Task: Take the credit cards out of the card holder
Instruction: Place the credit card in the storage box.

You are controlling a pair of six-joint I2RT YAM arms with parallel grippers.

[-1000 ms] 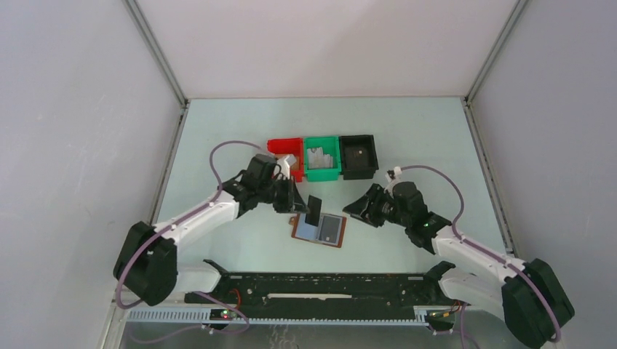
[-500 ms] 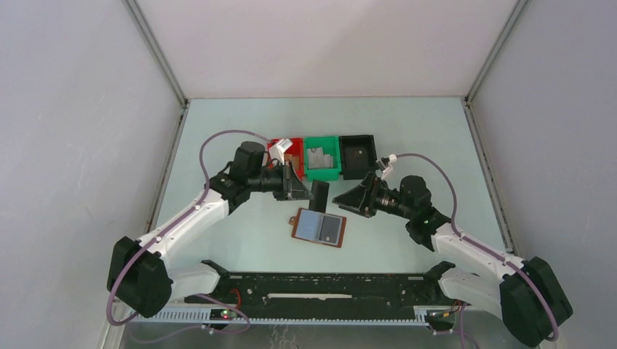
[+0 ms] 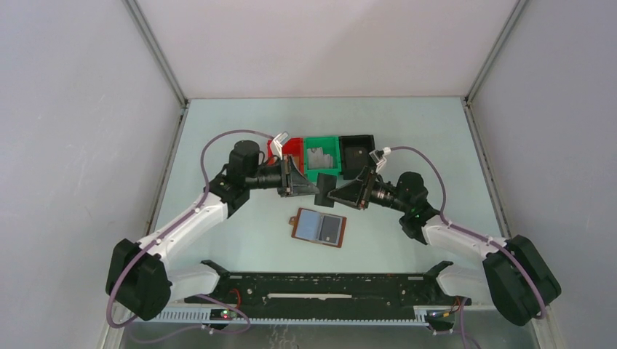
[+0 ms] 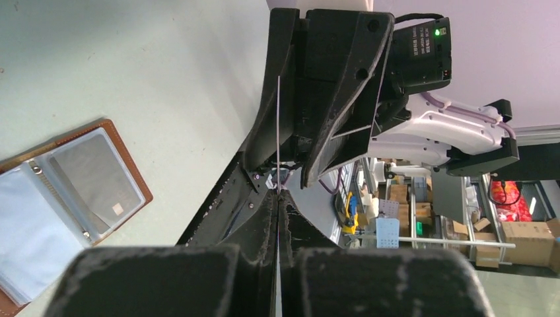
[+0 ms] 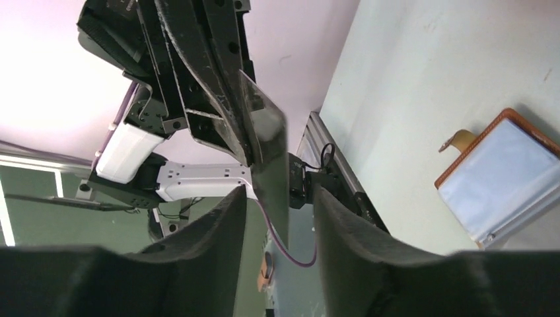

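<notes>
Credit card (image 3: 326,181) lifted; left end effector (image 3: 313,190) clamps it, right end effector (image 3: 332,194) apart astride it.

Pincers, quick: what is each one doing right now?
Left pincer: closed, holding a credit card up off the table.
Right pincer: open, one finger on either side of that card, not clamped on it.

left gripper (image 3: 311,190) holding credit card (image 3: 325,181), right gripper (image 3: 335,195) alongside, card holder (image 3: 319,227) open
</notes>
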